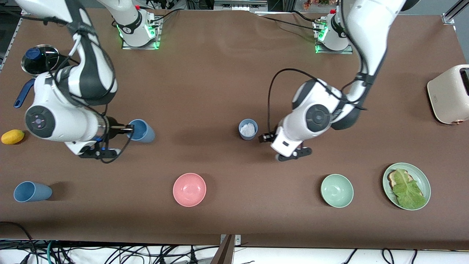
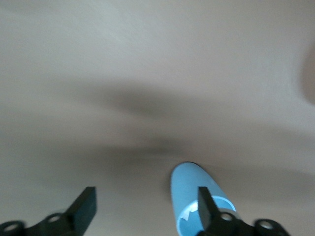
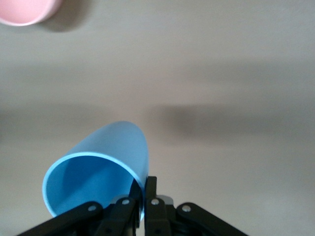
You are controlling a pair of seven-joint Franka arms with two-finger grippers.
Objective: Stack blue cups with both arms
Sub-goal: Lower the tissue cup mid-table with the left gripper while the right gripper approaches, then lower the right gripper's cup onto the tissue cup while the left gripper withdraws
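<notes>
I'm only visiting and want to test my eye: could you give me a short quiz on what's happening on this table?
1. True or false: the right gripper pinches the rim of a sky-blue cup.
2. The left gripper is: A) open beside the grey-blue cup; B) shut on it; C) inside it.
3. Fill in: the grey-blue cup holds something ____ in colour.
Key: 1 true; 2 A; 3 white.

text: none legible | labels: none | brands: none | numbers: none | signs: none
</notes>
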